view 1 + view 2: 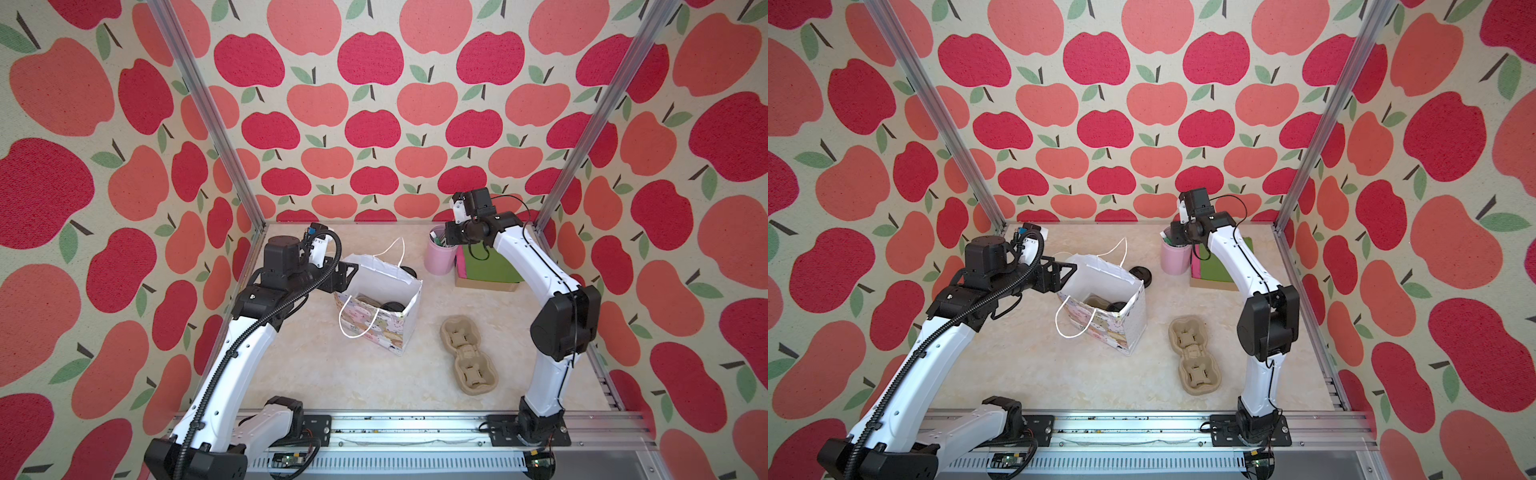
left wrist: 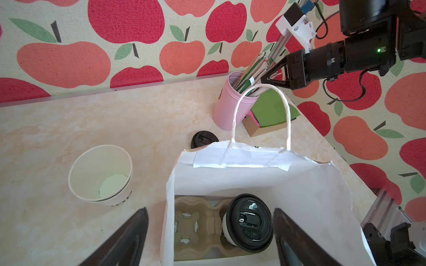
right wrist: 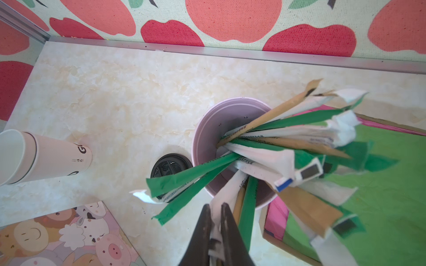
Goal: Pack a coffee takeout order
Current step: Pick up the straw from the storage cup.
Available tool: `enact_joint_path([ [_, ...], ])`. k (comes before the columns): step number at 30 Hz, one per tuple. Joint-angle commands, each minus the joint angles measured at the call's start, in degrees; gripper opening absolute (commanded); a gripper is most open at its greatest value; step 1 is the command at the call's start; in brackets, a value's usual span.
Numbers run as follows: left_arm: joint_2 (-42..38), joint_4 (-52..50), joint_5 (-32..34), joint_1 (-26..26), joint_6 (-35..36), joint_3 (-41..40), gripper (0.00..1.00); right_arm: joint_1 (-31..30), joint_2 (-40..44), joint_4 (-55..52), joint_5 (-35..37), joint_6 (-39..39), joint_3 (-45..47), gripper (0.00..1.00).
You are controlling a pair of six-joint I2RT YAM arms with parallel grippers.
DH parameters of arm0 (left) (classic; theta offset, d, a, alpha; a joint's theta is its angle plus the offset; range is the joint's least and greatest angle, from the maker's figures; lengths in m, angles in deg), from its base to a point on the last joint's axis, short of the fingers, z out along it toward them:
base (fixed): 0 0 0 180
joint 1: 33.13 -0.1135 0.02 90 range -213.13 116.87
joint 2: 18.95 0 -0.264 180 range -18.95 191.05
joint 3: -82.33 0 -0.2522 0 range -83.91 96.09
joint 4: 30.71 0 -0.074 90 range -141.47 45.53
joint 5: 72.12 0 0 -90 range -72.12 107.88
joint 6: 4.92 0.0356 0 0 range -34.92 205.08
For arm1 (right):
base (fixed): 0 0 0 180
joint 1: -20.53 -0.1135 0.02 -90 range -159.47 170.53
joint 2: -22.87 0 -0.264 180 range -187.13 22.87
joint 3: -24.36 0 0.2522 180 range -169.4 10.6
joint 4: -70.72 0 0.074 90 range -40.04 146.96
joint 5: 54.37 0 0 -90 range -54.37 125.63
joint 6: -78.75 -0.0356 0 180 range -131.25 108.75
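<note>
Right gripper, white straw, "G"-lettered cup

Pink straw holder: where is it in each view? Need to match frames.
Top view: pink straw holder, back right of table.
Top view: same spot.
Left wrist: beyond the bag, at.
Right wrist: seen from above, right gripper pinching a white wrapped straw.
Shared landmark: loose black lid beside it.
</note>
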Motion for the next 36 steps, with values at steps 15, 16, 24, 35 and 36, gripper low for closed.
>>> enact_joint_path([
  [15,0.77,0.92,-0.85,0.46,-0.84,-0.46,0.86,0.77,-0.27,-6.57,-4.0,3.4,-5.75,0.08],
  [16,0.77,1.12,-0.81,0.47,-0.92,-0.5,0.86,0.78,-0.09,-6.58,-4.19,3.59,-5.92,0.08],
  [24,0.77,1.52,-1.01,0.65,-1.02,-0.56,0.86,0.25,0.61,-7.7,-2.76,5.5,-6.35,0.0],
  [35,2.54,1.79,-0.9,0.92,-0.93,0.1,0.86,-0.9,6.96,-5.64,2.23,8.82,-4.98,0.0],
  [36,2.54,1.74,-0.9,0.91,-0.93,0.07,0.86,-0.95,7.58,-5.51,2.44,8.99,-4.75,0.0],
])
